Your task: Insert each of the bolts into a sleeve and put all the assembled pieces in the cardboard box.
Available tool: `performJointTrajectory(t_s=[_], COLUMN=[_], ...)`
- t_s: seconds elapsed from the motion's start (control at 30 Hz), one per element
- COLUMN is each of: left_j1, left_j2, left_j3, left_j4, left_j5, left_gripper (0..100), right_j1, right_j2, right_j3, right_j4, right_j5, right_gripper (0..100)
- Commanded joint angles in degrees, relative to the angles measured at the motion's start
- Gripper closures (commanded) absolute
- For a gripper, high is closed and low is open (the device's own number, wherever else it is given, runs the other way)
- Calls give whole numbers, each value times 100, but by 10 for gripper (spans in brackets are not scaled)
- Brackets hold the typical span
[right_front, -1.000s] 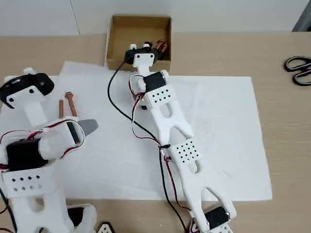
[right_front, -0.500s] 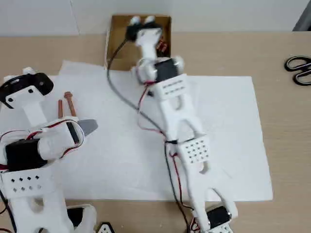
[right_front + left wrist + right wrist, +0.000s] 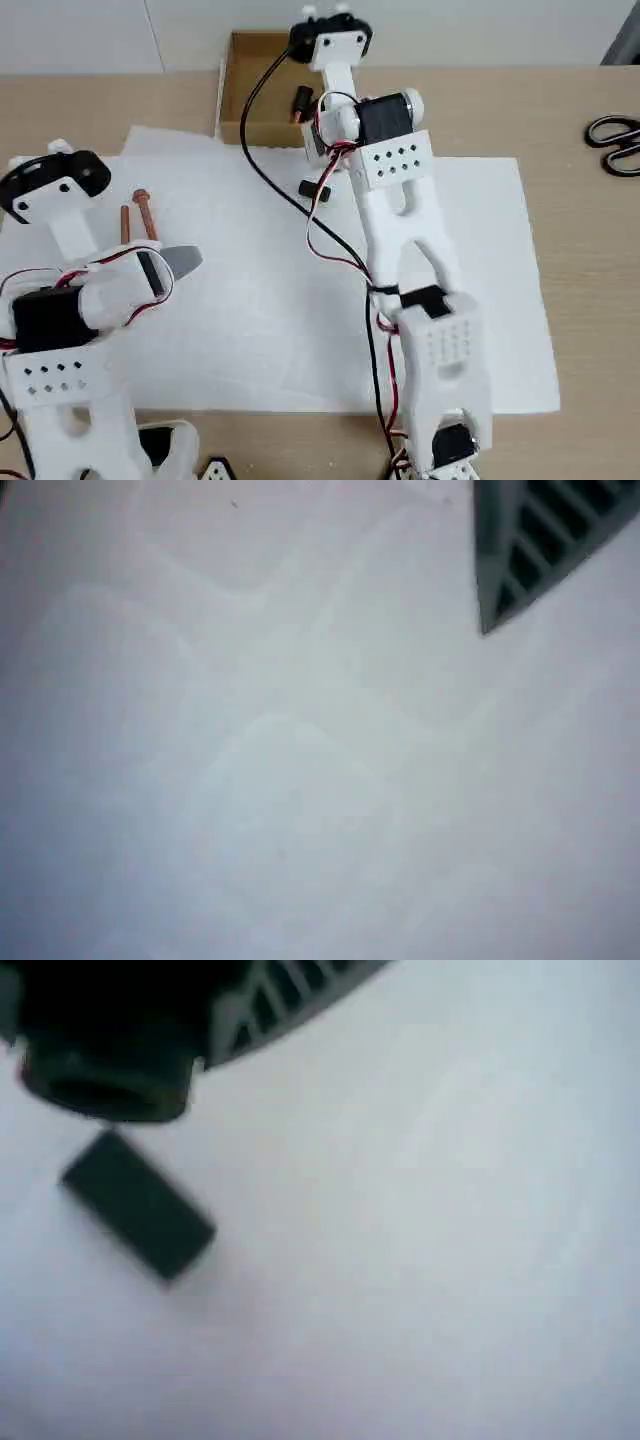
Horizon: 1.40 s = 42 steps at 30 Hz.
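Resting folded at the table's left side, the left gripper (image 3: 178,262) hangs low over the white paper (image 3: 250,320); I cannot tell whether its jaws are apart or together. Just beyond it two copper bolts (image 3: 145,212) lie side by side on the paper, bare of sleeves, likely laid parallel so each can be taken by the shank. Farther right, the open cardboard box (image 3: 258,90) sits at the sheet's far edge, ready for finished pieces. A dark piece (image 3: 303,100) shows at its right side; whether it lies inside or is carried is unclear. One loose black sleeve (image 3: 313,189) lies on the paper near the box, well apart from the bolts. The right arm (image 3: 400,200) stretches across the sheet, wrist over the box. I cannot tell how the right gripper (image 3: 270,1000) holds its jaws. Scissors (image 3: 615,142) lie far right.
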Motion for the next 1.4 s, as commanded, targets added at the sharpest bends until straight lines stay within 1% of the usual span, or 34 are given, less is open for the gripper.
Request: performJointTrajectory(t_s=[0.0,0.1,0.23,0.4,0.5,0.6,0.7,0.77,1.13,1.37], left_j1=[-62,-62,-44,-35,-44,-35,-53,-53,-62,-62], left_j2=[-44,-44,-44,-44,-35,-35,-35,-44,-44,-44], left_j3=[-233,-233,-224,-207,-207,-207,-207,-207,-224,-224], left_j4=[26,26,26,97,97,97,97,97,105,105], left_j5=[26,26,26,9,-18,-571,-1415,-1662,-1688,-1705], left_gripper=[691,691,691,691,691,691,691,691,691,691], right_j1=[13,22,40,22,22,22,13,48,66,66], right_j2=[-1323,-1622,-1516,-1033,-602,-154,224,391,479,-673], right_j3=[1503,2365,3130,3262,3262,3253,3244,3244,3253,3692], right_j4=[13,-4,-31,-92,-215,-251,-356,-391,-31,-22], right_j5=[308,387,484,352,334,334,334,334,325,176], right_gripper=[991,991,991,987,916,838,825,824,823,823])
